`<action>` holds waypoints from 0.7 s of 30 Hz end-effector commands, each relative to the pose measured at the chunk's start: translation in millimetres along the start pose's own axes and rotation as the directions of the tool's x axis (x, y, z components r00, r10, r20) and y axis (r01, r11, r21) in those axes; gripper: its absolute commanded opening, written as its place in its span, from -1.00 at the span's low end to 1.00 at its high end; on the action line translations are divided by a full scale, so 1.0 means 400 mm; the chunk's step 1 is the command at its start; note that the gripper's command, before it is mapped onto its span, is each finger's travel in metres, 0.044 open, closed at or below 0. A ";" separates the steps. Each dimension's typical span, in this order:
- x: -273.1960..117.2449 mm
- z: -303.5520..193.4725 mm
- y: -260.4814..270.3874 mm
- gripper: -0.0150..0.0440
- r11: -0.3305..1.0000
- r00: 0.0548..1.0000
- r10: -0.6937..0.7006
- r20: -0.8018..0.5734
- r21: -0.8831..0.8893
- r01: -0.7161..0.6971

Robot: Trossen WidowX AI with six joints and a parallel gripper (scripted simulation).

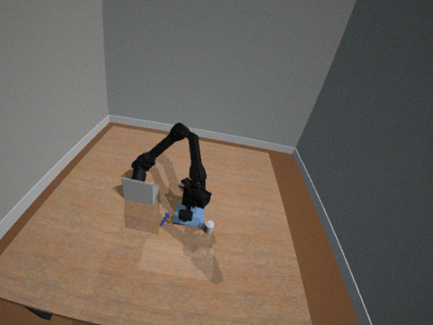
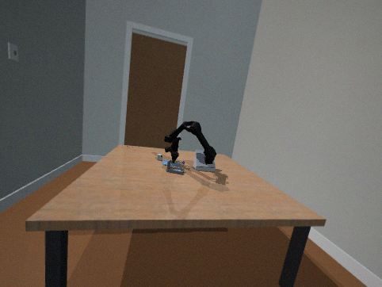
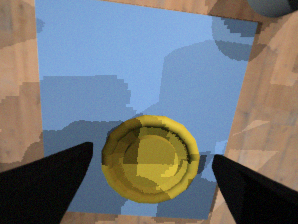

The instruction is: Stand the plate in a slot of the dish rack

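Observation:
The yellow plate (image 3: 150, 162) lies flat on the blue mat (image 1: 196, 220) (image 3: 100, 45). My gripper (image 1: 185, 217) (image 2: 173, 160) (image 3: 154, 154) is open and points down over the plate. In the wrist view one fingertip shows to each side of the plate's rim, with nothing held between them; how far the tips are above the mat is hard to tell. The gripper hides the plate in the top view. The grey dish rack (image 2: 175, 169) stands close to the mat in the exterior view; the arm mostly hides it in the top view, and its slots are too small to make out.
A light grey cylinder (image 1: 209, 227) (image 2: 159, 157) (image 3: 275, 6) stands by the mat's corner. A blue stick-like object with a round end (image 1: 165, 218) (image 2: 183, 162) lies on the table at the mat's other side. A grey block (image 1: 139, 192) (image 2: 204, 166) stands at the arm's base.

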State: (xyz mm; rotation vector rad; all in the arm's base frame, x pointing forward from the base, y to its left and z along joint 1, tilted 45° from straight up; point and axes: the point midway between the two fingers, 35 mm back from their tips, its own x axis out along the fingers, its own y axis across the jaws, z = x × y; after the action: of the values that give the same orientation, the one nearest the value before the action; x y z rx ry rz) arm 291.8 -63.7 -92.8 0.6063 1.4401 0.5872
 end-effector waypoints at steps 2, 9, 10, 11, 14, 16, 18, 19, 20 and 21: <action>0.019 -0.009 0.005 0.78 1.000 1.000 0.010 -0.009 0.009 -0.010; 0.019 -0.009 0.005 0.70 1.000 1.000 0.010 -0.009 0.009 -0.010; 0.019 -0.009 0.005 0.68 1.000 1.000 0.010 -0.009 0.009 -0.010; 0.019 -0.009 0.005 0.65 1.000 1.000 0.010 -0.009 0.009 -0.010; 0.019 -0.009 0.005 0.59 1.000 1.000 0.010 -0.009 0.009 -0.010; 0.019 -0.009 0.005 0.54 1.000 1.000 0.010 -0.009 0.009 -0.010; 0.019 -0.009 0.005 0.50 1.000 1.000 0.010 -0.009 0.009 -0.010; 0.019 -0.009 0.005 0.47 1.000 1.000 0.010 -0.009 0.009 -0.010; 0.019 -0.009 0.005 0.45 1.000 1.000 0.010 -0.009 0.009 -0.010; 0.019 -0.009 0.005 0.36 1.000 1.000 0.010 -0.009 0.009 -0.010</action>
State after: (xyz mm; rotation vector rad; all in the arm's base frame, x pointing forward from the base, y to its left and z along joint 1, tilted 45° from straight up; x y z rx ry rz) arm 289.7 -58.5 -96.6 0.6131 1.4457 0.5925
